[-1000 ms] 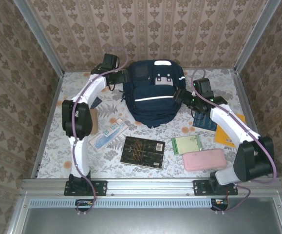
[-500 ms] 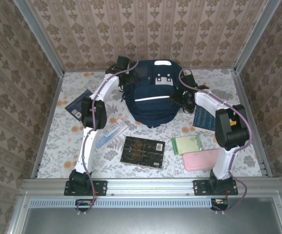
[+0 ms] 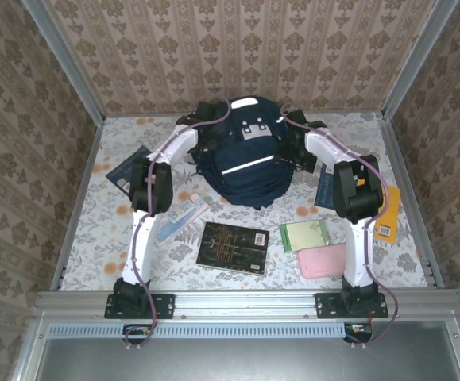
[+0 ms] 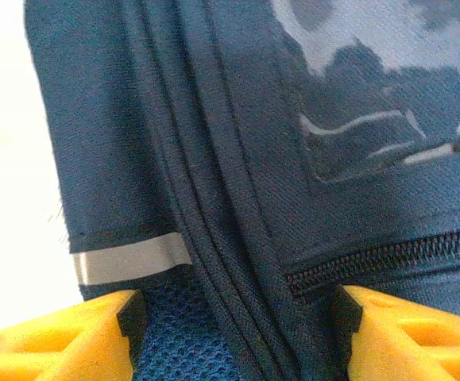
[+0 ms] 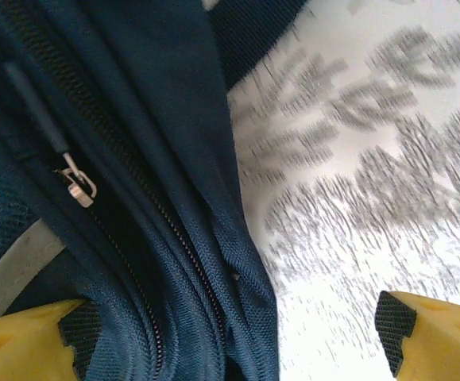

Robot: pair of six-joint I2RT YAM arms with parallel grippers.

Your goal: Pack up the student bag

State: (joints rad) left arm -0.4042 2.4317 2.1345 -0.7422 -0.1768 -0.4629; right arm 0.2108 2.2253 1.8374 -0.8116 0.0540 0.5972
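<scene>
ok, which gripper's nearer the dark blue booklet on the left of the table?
Left. The left gripper sits at the navy fabric backpack's left flank, the side facing the dark blue booklet. The right gripper is at the opposite flank, bag between.

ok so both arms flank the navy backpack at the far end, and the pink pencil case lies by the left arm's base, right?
No: the pink pencil case lies by the right arm's base, as the top external view shows. The rest holds: both arms flank the navy backpack at the far end.
</scene>
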